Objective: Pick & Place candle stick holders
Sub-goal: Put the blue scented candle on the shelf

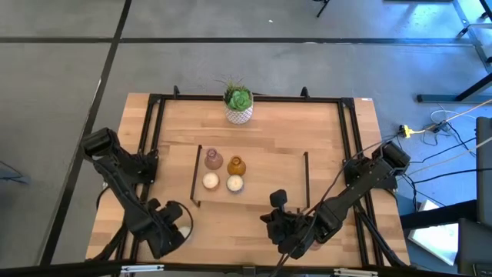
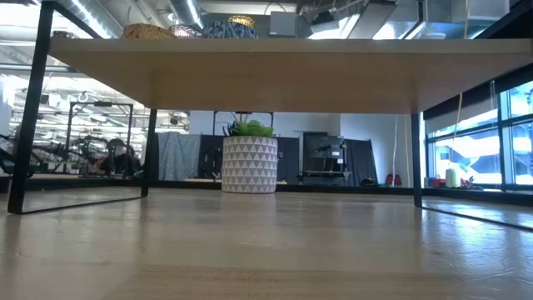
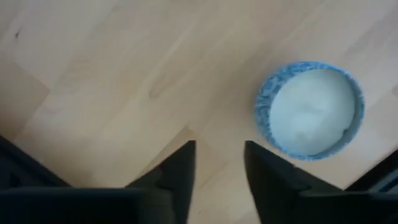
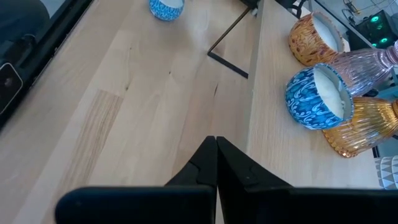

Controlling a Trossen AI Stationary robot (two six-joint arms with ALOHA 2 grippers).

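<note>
Hovering left gripper (image 3: 219, 163), jaws slightly apart and empty, beside blue-rimmed candle holder (image 3: 310, 109); likely light, brittle, grasp across rim.

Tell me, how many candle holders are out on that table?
5. Four stand clustered together: a pink glass holder, an amber glass holder, a blue patterned holder and a brown patterned holder. A lone blue holder sits by the left end effector. Others may be hidden.

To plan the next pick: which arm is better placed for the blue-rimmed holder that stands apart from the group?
The left. The left gripper, open, is close beside the blue-rimmed holder; the right gripper is shut and far from it.
</note>
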